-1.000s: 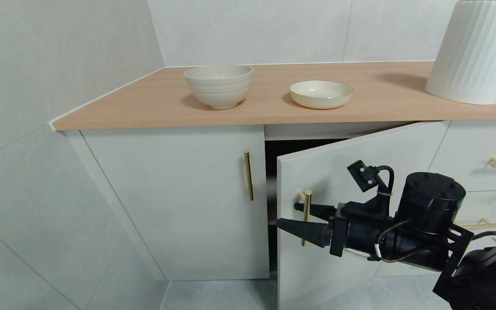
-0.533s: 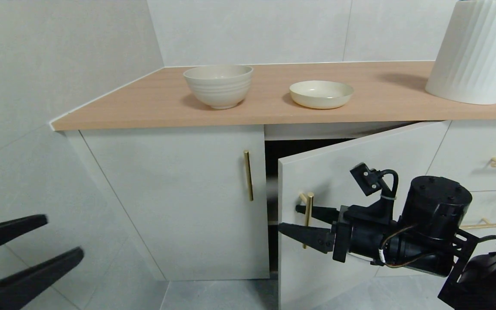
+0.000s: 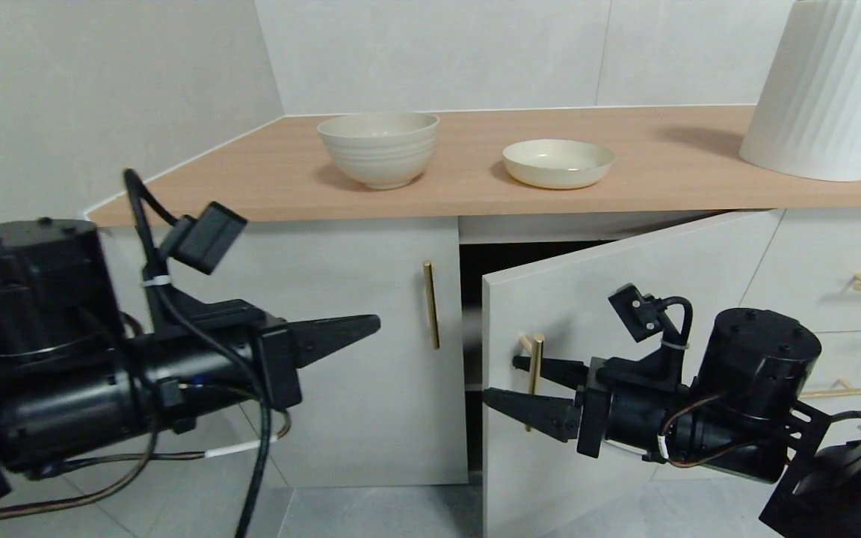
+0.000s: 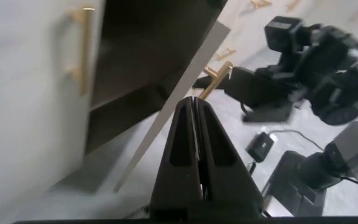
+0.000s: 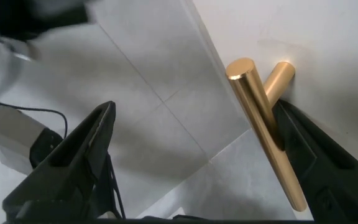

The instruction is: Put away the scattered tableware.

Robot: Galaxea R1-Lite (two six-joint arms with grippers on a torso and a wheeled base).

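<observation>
Right gripper (image 3: pixel 501 377) straddles handle (image 3: pixel 534 357); bowl (image 3: pixel 378 148) ribbed, cream.

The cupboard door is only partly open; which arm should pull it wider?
Right. The right gripper has its open fingers either side of the gold handle on the partly open door; the left gripper is shut, in front of the closed door.

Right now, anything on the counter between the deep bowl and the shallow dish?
Nothing. In the head view the stretch of countertop between the bowl and the shallow dish is bare wood.
</observation>
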